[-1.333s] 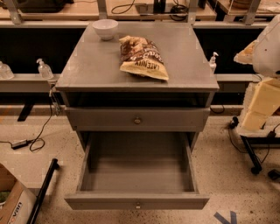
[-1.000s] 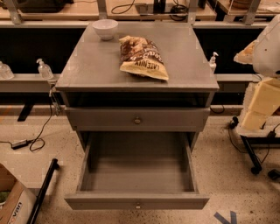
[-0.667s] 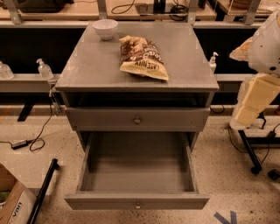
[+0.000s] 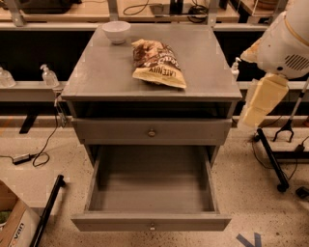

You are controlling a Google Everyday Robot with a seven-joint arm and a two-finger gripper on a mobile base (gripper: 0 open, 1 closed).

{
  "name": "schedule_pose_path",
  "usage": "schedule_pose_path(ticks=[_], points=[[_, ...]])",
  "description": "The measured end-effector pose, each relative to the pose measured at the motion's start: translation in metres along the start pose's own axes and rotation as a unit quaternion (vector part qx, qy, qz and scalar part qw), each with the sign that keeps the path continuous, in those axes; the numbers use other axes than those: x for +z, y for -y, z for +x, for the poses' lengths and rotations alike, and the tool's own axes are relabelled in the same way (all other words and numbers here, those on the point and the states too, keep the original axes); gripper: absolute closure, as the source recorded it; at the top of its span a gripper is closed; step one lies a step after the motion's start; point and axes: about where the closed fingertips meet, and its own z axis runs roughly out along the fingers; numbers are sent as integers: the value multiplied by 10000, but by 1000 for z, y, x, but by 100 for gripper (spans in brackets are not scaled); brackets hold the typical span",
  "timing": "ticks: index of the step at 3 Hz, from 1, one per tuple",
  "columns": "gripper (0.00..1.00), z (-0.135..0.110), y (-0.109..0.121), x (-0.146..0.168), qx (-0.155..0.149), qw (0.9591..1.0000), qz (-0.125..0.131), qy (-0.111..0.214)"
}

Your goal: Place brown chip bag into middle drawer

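Currently the grey wooden desk point(image 4: 96, 72) stands with its wide grey middle drawer point(image 4: 150, 193) pulled open. The pale robot gripper point(image 4: 256, 108) hangs right of the desk; it is open. The crumpled dark-brown foil chip bag point(image 4: 157, 62) lies on the desk top, well apart from the gripper. A shallow pinch could let the slick foil slip.

A speckled beige floor point(image 4: 251, 193) is spreading beneath the grey desk point(image 4: 96, 72). Wooden benches point(image 4: 145, 9) are running behind it, and a cardboard box point(image 4: 14, 226) is sitting at lower left. The gripper point(image 4: 251, 116) is hanging just right of the desk.
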Motion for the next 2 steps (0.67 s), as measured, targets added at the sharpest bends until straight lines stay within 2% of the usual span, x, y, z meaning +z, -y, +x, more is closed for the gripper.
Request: schedule_pose_path(ticks=[1, 2], points=[[0, 4, 0, 2, 211, 9997, -24, 90], [0, -19, 14, 15, 414, 9974, 147, 566]])
